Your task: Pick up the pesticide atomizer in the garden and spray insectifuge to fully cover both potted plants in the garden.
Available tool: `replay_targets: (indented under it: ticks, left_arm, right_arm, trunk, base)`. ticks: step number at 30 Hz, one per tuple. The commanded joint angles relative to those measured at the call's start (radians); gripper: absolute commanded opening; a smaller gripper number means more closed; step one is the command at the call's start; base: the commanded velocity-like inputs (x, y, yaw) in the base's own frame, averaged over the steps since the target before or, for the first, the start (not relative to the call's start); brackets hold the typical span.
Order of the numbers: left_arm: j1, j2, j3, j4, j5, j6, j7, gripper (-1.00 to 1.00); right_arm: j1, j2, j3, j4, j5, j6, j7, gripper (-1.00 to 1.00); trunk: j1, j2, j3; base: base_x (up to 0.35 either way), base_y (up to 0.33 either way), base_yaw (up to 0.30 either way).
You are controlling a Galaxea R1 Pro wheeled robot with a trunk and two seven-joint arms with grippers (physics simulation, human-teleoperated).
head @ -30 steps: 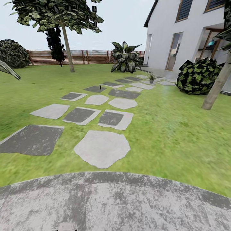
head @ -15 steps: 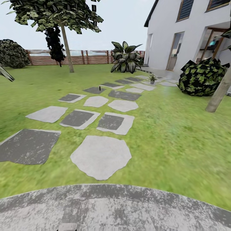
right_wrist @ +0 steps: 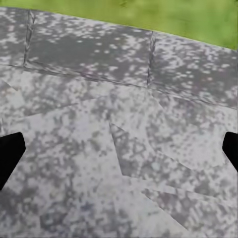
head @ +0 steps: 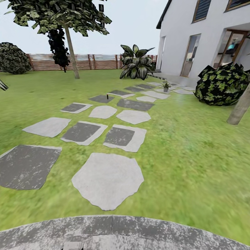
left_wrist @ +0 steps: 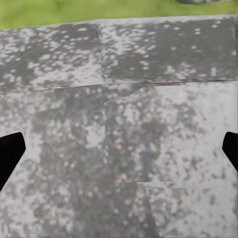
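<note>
Far ahead in the head view, the pesticide atomizer (head: 107,97) is a tiny dark upright shape on a dark stepping stone. One small potted plant (head: 166,85) stands further off on the pale stones near the house; the second plant is out of view. My left gripper (left_wrist: 119,153) is open, its black fingertips (left_wrist: 10,151) at the edges of the left wrist view, over the grey paved patio (left_wrist: 124,124). My right gripper (right_wrist: 119,153) is open too, above the patio (right_wrist: 124,139) with grass beyond.
Grey stepping stones (head: 107,180) lead across the lawn (head: 194,149) from the patio rim (head: 125,229). A dark bush (head: 222,83) and a leaning trunk (head: 239,107) stand right. A tree (head: 71,48), a large broad-leaved plant (head: 136,62) and the slatted fence (head: 86,61) lie beyond.
The whole head view has shifted: the camera has moved forward, so the patio rim sits lower and the stepping stones look nearer. Nothing in the garden itself has moved.
</note>
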Motion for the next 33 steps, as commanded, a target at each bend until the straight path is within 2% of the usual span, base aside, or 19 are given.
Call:
replay_targets:
  ticks: [1, 33]
  left_arm:
    - [0.000, 0.000, 0.001, 0.001, -0.001, -0.003, 0.000, 1.00]
    - [-0.001, 0.001, 0.002, 0.002, -0.001, -0.003, 0.000, 1.00]
  right_arm:
    - [0.000, 0.000, 0.001, 0.001, 0.001, -0.003, 0.000, 1.00]
    - [0.000, 0.000, 0.001, 0.000, 0.000, -0.004, 0.000, 1.00]
  trunk:
    - [0.000, 0.000, -0.001]
    - [0.000, 0.000, -0.001]
  base:
    - [0.337, 0.000, 0.000]
    - [0.337, 0.000, 0.000]
